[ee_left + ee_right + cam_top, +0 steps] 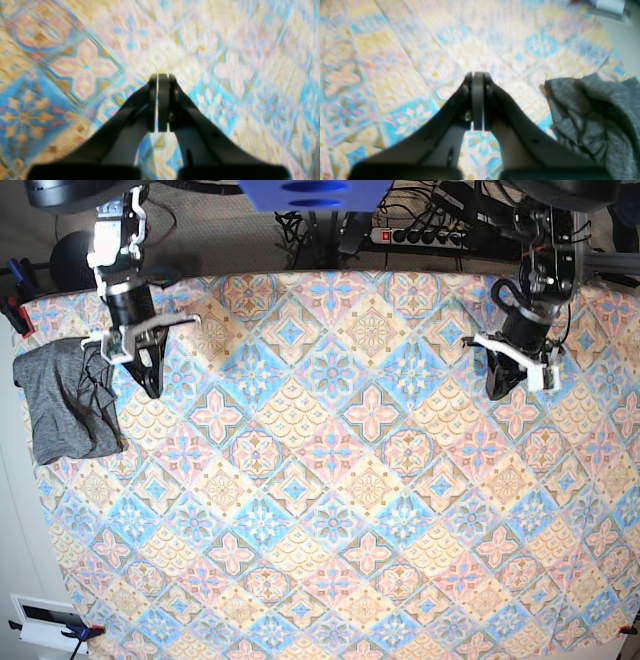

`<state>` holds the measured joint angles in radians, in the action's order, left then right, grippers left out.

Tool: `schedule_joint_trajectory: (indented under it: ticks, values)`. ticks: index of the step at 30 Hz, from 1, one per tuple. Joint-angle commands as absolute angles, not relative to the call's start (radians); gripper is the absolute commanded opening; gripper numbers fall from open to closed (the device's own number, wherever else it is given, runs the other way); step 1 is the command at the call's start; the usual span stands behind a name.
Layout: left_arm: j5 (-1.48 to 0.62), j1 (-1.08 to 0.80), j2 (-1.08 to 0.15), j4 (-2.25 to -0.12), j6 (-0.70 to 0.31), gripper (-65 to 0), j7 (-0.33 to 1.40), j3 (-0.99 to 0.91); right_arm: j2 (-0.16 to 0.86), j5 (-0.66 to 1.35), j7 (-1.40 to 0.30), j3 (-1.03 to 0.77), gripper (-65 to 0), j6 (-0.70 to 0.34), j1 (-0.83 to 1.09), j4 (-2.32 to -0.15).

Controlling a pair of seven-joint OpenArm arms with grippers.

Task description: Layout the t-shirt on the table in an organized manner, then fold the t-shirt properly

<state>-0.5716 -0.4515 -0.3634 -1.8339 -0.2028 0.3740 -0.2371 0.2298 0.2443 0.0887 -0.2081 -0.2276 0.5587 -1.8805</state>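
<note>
Lying bunched at the far-left edge of the table, the t-shirt sits just beside the right gripper — both it and the left gripper pinched closed, empty

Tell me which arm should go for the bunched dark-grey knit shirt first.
The right arm. Its gripper hangs shut just beside the crumpled dark-grey knit shirt at the edge of the diamond-tiled table. The left gripper, also shut, sits far across the cloth with no fabric nearby.
</note>
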Motion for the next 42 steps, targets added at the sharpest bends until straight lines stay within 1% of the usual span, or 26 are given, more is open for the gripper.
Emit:
schedule_joint_trajectory:
  ticks: [1, 3, 5, 8, 10, 13, 16, 19, 23, 26, 30, 31, 33, 42]
  values:
    - [-0.565, -0.476, -0.375, -1.854, -0.209, -65.0, 0.283, -0.243, 0.239, 0.255, 0.160, -0.214, -65.0, -0.226, 0.587, -1.899]
    - [-0.495, -0.536, -0.374, -1.854, -0.208, -65.0, 0.134, -0.242, 0.237, 0.255, 0.274, -0.214, -65.0, -0.226, 0.631, -1.897]
    - [-0.409, -0.585, -0.355, -1.854, -0.208, -62.5, 0.002, -0.242, 0.223, 0.255, 0.395, -0.217, -65.0, -0.226, 0.670, -1.896]
    - [-0.286, -0.682, -0.320, -1.860, -0.208, -60.4, -0.165, -0.277, 0.153, 0.255, 0.607, -0.300, -65.0, -0.226, 0.739, -1.880]
    - [-0.232, -0.743, -0.262, -1.867, -0.208, -60.3, -0.252, -0.318, 0.119, 0.254, 0.693, -0.361, -65.0, -0.226, 0.774, -1.860]
    - [-0.214, -0.796, -0.179, -1.862, -0.208, -60.3, -0.364, -0.392, 0.113, 0.254, 0.756, -0.420, -65.0, -0.226, 0.802, -1.807]
    - [-0.213, -0.831, -0.107, -1.853, -0.208, -60.3, -0.486, -0.449, 0.113, 0.254, 0.806, -0.476, -65.0, -0.226, 0.806, -1.678]
    - [-0.206, -0.874, -0.045, -1.850, -0.208, -60.3, -0.616, -0.476, 0.113, 0.254, 0.854, -0.524, -65.0, -0.226, 0.803, -1.497]
    - [-0.203, -0.921, -0.002, -1.785, -0.208, -60.3, -0.803, -0.473, 0.113, 0.254, 0.992, -0.535, -65.0, -0.226, 0.803, -1.233]
    - [-0.153, -0.914, -0.001, -1.610, -0.208, -60.3, -1.006, -0.453, 0.113, 0.251, 1.096, -0.533, -65.0, -0.226, 0.802, -1.067]
    - [0.051, -0.866, -0.005, -1.264, -0.208, -60.3, -1.346, -0.427, 0.113, 0.251, 1.211, -0.486, -65.0, -0.226, 0.751, -0.878]
    - [0.097, -0.849, -0.005, -1.179, -0.208, -60.3, -1.396, -0.426, 0.113, 0.251, 1.241, -0.473, -65.0, -0.226, 0.739, -0.842]
    - [0.179, -0.812, -0.002, -1.087, -0.208, -60.3, -1.388, -0.426, 0.113, 0.251, 1.285, -0.446, -65.0, -0.226, 0.728, -0.766]
    - [0.291, -0.659, -0.030, -0.677, -0.208, -60.3, -1.396, -0.426, 0.113, 0.251, 1.322, -0.325, -65.0, -0.226, 0.668, -0.570]
